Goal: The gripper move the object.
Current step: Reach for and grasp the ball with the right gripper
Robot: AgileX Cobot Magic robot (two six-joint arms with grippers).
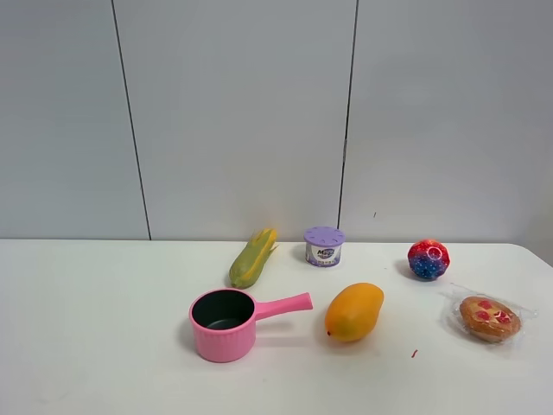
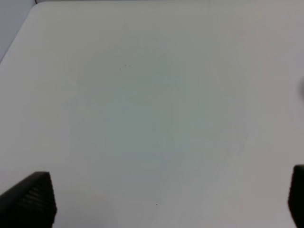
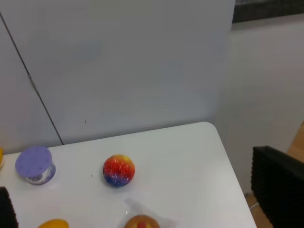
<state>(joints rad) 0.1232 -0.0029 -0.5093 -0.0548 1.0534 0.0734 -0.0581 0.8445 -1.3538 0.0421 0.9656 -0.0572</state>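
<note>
From the high camera, no arm is in view. The ball (image 1: 429, 259) sits near the back edge of the table (image 1: 86, 346), toward the right back corner and clear of everything else. The pastry (image 1: 489, 318) lies in its wrapper by the right edge, in front of the ball. The mango (image 1: 354, 311) is mid-table, and the pot (image 1: 224, 324) beside it has its handle pointing at the mango. The pot is empty. A corn (image 1: 252, 258) and a tub (image 1: 324, 246) stand along the back edge. The tub's lid is on, so its contents are hidden.

In the left wrist view, the left gripper (image 2: 161, 199) is spread wide, with one fingertip in each lower corner of the picture. Only bare table lies beneath it. The ball is not in sight.

In the right wrist view, the right gripper (image 3: 142, 199) is also spread wide and holds nothing. The ball (image 3: 118, 170) lies ahead of it, between the lines of its fingers, with the tub to one side and the pastry nearer the camera. The ball is round, so it has no long axis to line up with. The right arm looks the nearer one, and its move would be forward and down onto the ball, passing over the pastry.
</note>
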